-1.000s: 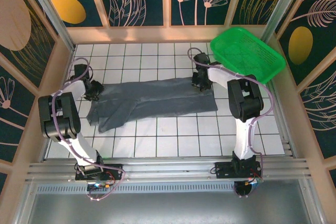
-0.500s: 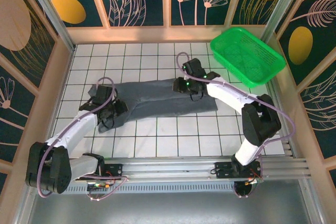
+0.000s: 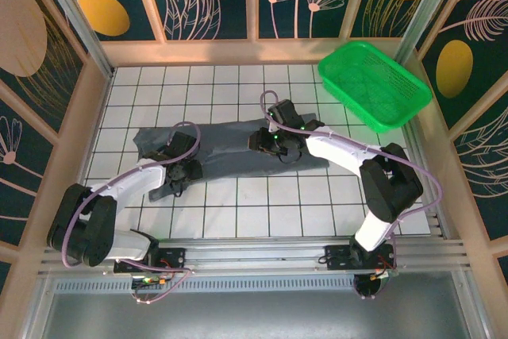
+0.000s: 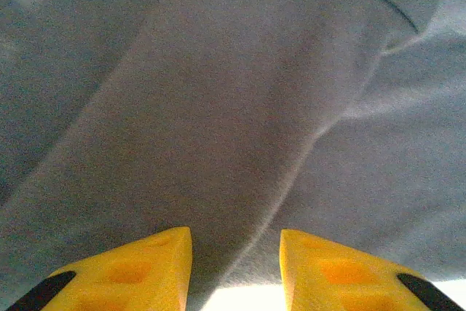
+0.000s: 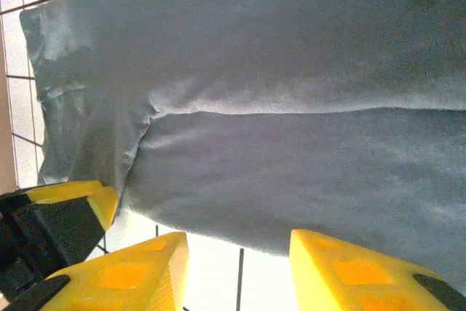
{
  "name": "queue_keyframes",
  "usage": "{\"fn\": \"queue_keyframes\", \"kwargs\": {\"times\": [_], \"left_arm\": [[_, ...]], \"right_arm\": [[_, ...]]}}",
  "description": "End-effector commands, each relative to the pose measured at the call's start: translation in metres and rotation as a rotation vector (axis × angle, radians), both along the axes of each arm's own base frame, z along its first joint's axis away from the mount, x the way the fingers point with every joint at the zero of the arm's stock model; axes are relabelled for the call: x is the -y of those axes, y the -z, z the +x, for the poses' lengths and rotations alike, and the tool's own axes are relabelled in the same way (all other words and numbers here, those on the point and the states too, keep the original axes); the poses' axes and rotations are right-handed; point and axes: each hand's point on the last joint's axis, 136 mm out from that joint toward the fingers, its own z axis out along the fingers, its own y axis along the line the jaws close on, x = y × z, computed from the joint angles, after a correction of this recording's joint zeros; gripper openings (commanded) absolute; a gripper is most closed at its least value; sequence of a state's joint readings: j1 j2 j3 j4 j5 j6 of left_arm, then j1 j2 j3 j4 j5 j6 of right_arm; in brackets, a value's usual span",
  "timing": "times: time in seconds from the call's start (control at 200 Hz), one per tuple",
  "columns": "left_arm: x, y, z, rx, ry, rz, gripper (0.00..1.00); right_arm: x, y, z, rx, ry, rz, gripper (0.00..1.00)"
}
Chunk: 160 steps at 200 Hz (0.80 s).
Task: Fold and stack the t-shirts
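Both arms have moved in over the grey t-shirt [image 3: 228, 147] and are closer together now. The left gripper [image 4: 234, 237] and right gripper [image 5: 239, 242] have fingers apart, holding nothing

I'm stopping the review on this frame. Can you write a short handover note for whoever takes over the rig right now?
Left end effector: open, holding nothing, close over the left part of the t-shirt.
Right end effector: open, holding nothing, over the shirt's middle.
Things: one dark grey t-shirt lies as a long rumpled band across the tiled table. The green basket sits at the far right corner, apart from it.
Done: at most a rough lengthwise fold.
Left: fold it into a compact rectangle and stack it.
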<state>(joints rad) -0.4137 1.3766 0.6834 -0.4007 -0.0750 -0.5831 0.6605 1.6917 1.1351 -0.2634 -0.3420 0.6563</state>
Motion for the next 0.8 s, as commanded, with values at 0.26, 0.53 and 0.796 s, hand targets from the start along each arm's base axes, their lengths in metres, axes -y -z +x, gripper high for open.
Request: {"fn": "queue_keyframes", "kwargs": {"times": [0.26, 0.53, 0.796], "left_arm": [[-0.005, 0.007, 0.005, 0.019, 0.06, 0.156, 0.26], [0.001, 0.001, 0.008, 0.04, 0.071, 0.161, 0.38], [-0.008, 0.017, 0.0, -0.011, 0.084, 0.223, 0.23]], "right_arm": [[-0.005, 0.0, -0.002, -0.014, 0.004, 0.034, 0.42], [-0.004, 0.005, -0.002, -0.026, 0.007, 0.025, 0.42], [-0.005, 0.004, -0.002, -0.024, 0.007, 0.027, 0.42]]}}
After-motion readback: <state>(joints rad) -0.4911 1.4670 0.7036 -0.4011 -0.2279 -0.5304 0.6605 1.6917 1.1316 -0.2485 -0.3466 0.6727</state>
